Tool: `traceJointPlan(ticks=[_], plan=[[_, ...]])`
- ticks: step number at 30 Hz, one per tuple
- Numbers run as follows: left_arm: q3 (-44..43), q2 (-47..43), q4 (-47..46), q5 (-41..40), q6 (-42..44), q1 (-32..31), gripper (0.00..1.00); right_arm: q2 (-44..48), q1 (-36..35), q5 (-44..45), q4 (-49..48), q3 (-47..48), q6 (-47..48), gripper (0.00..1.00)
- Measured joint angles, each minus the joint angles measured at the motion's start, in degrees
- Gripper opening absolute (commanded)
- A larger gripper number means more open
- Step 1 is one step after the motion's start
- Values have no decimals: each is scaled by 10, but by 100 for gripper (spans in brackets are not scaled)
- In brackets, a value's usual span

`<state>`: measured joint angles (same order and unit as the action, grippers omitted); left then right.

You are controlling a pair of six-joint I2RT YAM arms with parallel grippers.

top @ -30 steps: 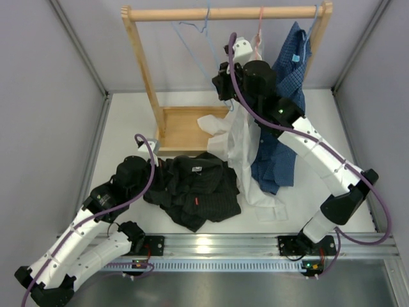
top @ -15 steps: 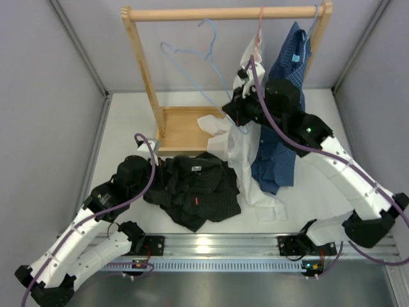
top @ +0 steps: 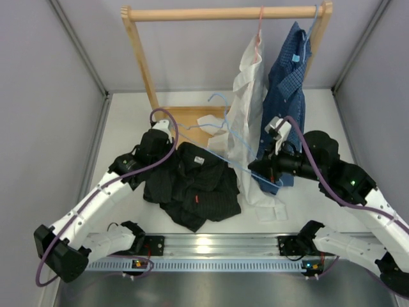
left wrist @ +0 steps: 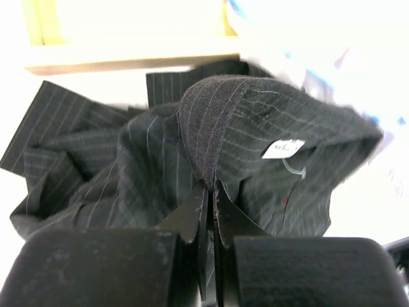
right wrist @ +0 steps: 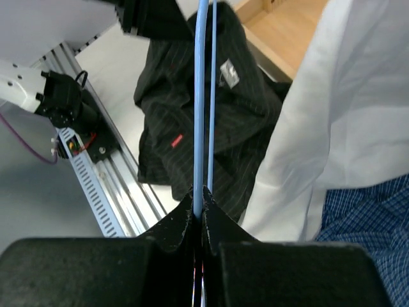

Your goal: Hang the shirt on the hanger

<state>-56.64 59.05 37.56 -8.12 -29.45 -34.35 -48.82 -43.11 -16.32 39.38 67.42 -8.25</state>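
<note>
The black pinstriped shirt (top: 195, 185) lies crumpled on the table between the arms. My left gripper (top: 172, 150) is at its far edge, shut on a raised fold of the collar (left wrist: 211, 128), next to the white neck label (left wrist: 283, 148). My right gripper (top: 257, 167) is shut on the thin light-blue hanger (top: 218, 96), held off the rail and slanting low over the table past the shirt's right side. In the right wrist view the hanger wire (right wrist: 200, 96) runs straight out from the closed jaws (right wrist: 201, 192) above the shirt (right wrist: 192, 109) and its red mark (right wrist: 177, 141).
A wooden rack (top: 223, 13) with a wooden base (top: 182, 121) stands at the back. A white shirt (top: 246, 121) on a pink hanger and a blue dotted shirt (top: 284, 83) hang from it, down to the table beside my right gripper. A metal rail (top: 211, 246) runs along the front.
My right gripper took the light-blue hanger off the rail and carried it down and forward beside the shirt. My left gripper moved back a little with the shirt's collar and still holds it.
</note>
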Motion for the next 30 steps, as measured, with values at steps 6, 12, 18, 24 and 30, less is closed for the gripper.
traceJointPlan(ticks=[6, 12, 18, 24, 30], plan=[[-31, 40, -9, 22, -9, 39, 0, 60, 0, 2, 56, -31, 1, 0], [-44, 42, -12, 35, -9, 39, 0, 108, 0, 3, 87, -60, 1, 0], [-52, 41, -14, 95, -8, 40, 0, 127, 0, -10, 88, -102, -5, 0], [-52, 7, -20, 190, -3, 40, 0, 100, 0, -52, 56, -143, -15, 0], [-52, -31, -26, 305, 33, 40, 0, 75, 0, -127, -12, -172, -24, 0]])
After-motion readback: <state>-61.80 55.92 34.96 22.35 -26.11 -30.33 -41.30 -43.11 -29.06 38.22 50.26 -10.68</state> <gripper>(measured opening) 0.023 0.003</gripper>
